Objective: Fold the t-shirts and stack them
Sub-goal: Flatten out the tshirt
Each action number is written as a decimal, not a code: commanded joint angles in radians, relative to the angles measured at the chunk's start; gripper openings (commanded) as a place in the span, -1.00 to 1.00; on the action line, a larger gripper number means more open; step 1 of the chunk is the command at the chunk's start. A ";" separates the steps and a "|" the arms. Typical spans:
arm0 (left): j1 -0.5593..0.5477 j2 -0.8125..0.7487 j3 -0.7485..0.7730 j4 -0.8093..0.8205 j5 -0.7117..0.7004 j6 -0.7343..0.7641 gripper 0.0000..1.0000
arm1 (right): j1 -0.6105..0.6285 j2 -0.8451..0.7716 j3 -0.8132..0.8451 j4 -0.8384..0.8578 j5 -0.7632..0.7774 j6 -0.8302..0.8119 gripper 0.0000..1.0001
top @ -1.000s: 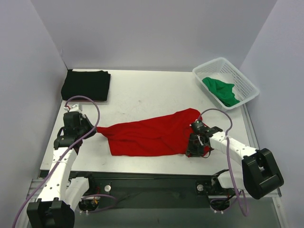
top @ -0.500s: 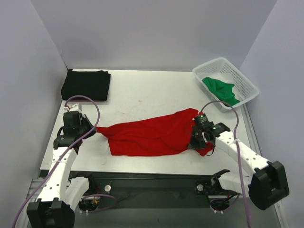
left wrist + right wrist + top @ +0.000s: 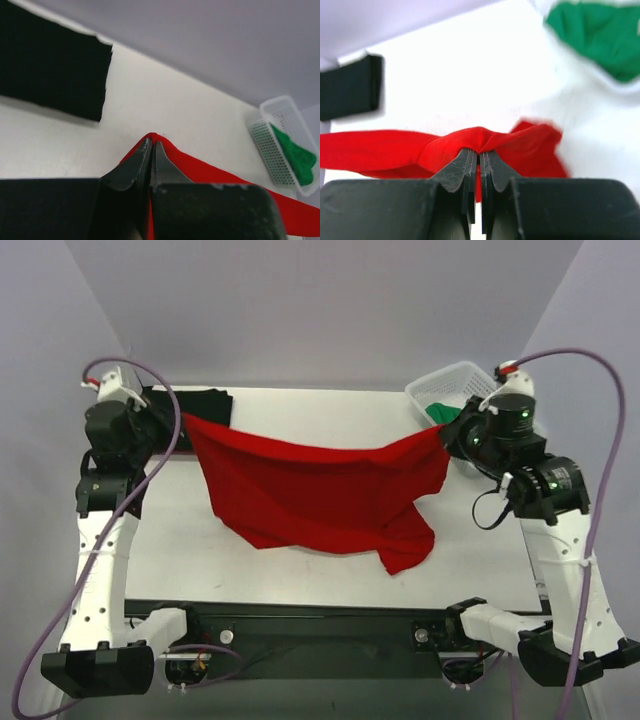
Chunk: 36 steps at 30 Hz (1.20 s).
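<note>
Raised now — one red t-shirt (image 3: pixel 320 490), left fingers (image 3: pixel 131 167) and right fingers (image 3: pixel 460 167) both clamped on it.

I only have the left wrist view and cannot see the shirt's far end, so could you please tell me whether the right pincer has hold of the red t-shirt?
Observer: Yes, the right pincer is shut on a bunched fold of the red t-shirt.
Operator: Thank you. Is the shirt lying flat on the table?
Observer: No. In the top view it hangs spread between the left pincer and the right one, upper edge taut, one corner drooping lowest toward the table.
Operator: Is the basket clear of the right arm?
Observer: From above, the right arm overlaps the white basket and hides part of it. I cannot tell whether they touch.
</note>
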 commanded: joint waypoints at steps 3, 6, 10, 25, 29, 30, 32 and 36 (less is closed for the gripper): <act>0.004 -0.031 0.271 0.133 0.022 -0.018 -1.00 | -0.007 0.003 0.341 -0.018 0.165 -0.156 -1.00; 0.002 -0.076 0.346 0.140 0.007 -0.024 -1.00 | -0.005 -0.012 0.465 0.011 0.183 -0.206 -1.00; -0.004 -0.117 0.416 0.144 -0.030 -0.027 -1.00 | -0.005 -0.044 0.548 0.075 0.186 -0.252 -1.00; -0.027 0.066 0.266 0.278 0.019 -0.044 -1.00 | -0.081 0.245 0.509 0.212 0.145 -0.329 -1.00; -0.025 0.238 0.260 0.246 0.072 -0.047 -1.00 | -0.229 0.418 0.545 0.218 -0.007 -0.187 -1.00; -0.024 0.272 0.292 0.235 0.091 -0.050 -1.00 | -0.282 0.464 0.582 0.215 -0.106 -0.111 -1.00; -0.025 0.272 0.318 0.251 0.092 -0.052 -1.00 | -0.301 0.486 0.624 0.214 -0.150 -0.069 -1.00; -0.021 0.165 0.370 0.284 0.027 -0.065 -1.00 | -0.298 0.379 0.619 0.259 -0.086 -0.047 -1.00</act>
